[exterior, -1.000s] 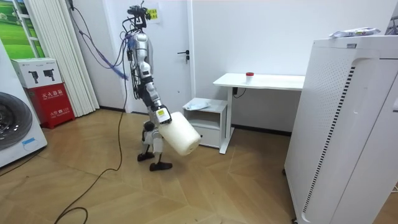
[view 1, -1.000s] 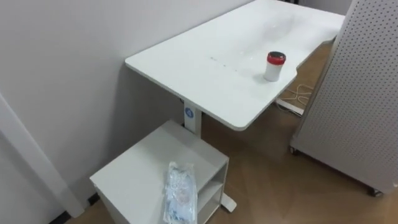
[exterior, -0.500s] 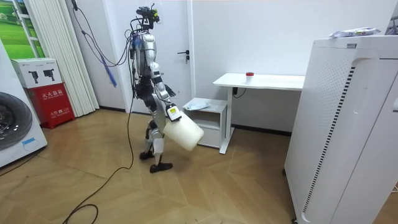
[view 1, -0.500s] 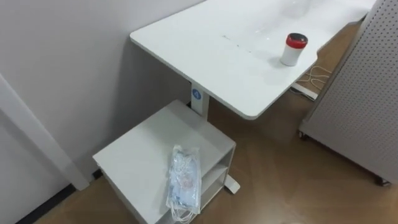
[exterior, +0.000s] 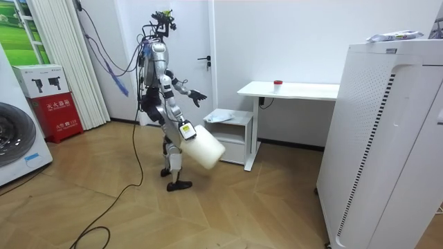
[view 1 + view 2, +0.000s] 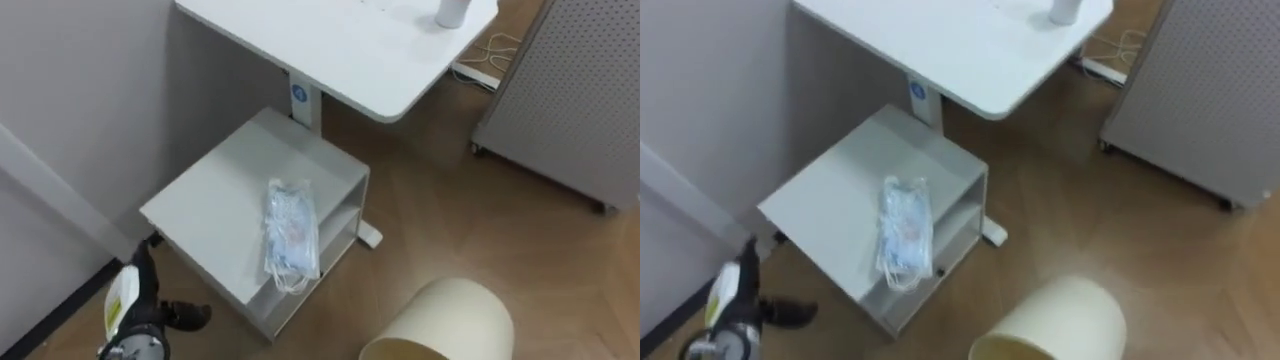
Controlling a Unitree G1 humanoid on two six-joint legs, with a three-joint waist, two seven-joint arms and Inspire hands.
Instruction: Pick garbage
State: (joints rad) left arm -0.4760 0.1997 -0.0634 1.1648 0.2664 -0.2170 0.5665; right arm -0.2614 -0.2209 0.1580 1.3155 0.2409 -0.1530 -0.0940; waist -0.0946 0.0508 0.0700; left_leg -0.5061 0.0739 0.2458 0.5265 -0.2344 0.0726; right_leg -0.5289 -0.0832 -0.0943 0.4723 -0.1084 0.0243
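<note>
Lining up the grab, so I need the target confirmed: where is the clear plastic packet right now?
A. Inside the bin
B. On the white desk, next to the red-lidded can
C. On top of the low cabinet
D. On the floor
C: the packet lies flat on the top panel of the low cabinet, near its front edge.

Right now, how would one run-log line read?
left hand: open, forward | right hand: at bin | plastic bag: on cabinet, untouched
</note>
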